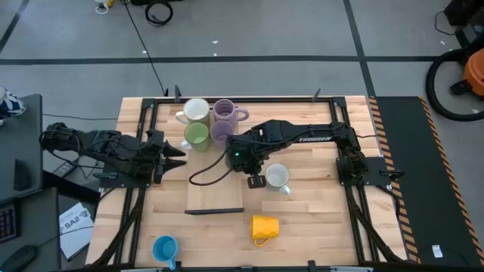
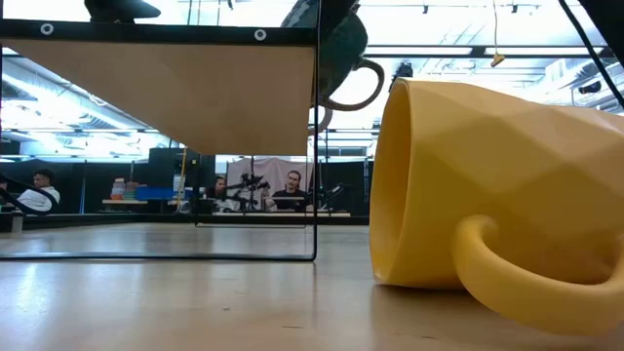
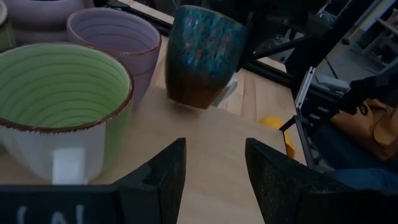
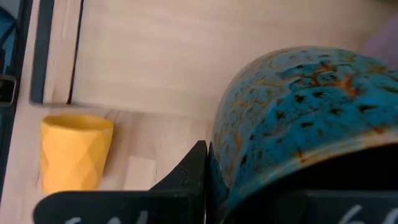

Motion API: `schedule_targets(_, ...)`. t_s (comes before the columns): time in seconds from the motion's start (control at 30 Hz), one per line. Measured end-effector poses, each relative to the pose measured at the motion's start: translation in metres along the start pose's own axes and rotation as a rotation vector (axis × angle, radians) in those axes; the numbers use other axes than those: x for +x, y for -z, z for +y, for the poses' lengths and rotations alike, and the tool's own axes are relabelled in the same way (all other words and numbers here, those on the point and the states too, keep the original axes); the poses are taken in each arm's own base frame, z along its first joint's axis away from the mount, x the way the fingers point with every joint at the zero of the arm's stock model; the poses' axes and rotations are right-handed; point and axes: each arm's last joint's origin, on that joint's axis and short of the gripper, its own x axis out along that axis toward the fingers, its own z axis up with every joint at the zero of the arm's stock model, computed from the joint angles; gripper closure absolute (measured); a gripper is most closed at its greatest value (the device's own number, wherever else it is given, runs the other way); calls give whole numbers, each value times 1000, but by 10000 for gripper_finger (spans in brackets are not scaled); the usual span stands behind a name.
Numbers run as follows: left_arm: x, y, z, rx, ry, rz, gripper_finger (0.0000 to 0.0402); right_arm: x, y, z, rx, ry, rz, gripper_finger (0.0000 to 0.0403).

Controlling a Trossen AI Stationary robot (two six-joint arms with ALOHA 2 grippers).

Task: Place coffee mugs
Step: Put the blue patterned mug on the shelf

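The wooden surface (image 1: 302, 211) carries four mugs grouped near its far edge: white (image 1: 196, 110), two lavender (image 1: 225, 111), green (image 1: 197, 135). The right gripper (image 1: 236, 157) is clamped on a dark blue-brown mug (image 3: 202, 56), held above the surface just beside the lavender mugs. The left gripper (image 1: 180, 159), fingers apart and holding nothing, points past the green mug. A white mug (image 1: 277, 177), a toppled yellow mug (image 1: 265, 227) and a blue mug (image 1: 165, 248) lie nearer.

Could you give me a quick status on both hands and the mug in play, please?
Right hand shut on dark blue-brown mug, held beside the lavender mugs. Left hand open, waiting near the green mug. Yellow mug on its side, clear of the path.
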Motion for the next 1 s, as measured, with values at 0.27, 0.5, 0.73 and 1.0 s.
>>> schedule_targets(0.27,4,1,-1,6,-10,18,230,-28,13,4,-3,28,88,356)
schedule_targets(0.5,10,3,-2,16,-24,44,230,-29,15,4,-43,9,91,356)
schedule_targets(0.73,13,4,-3,17,-28,53,230,-30,15,0,-26,-14,87,356)
schedule_targets(1.0,16,4,-4,22,-34,63,230,-30,14,3,-8,-35,85,356)
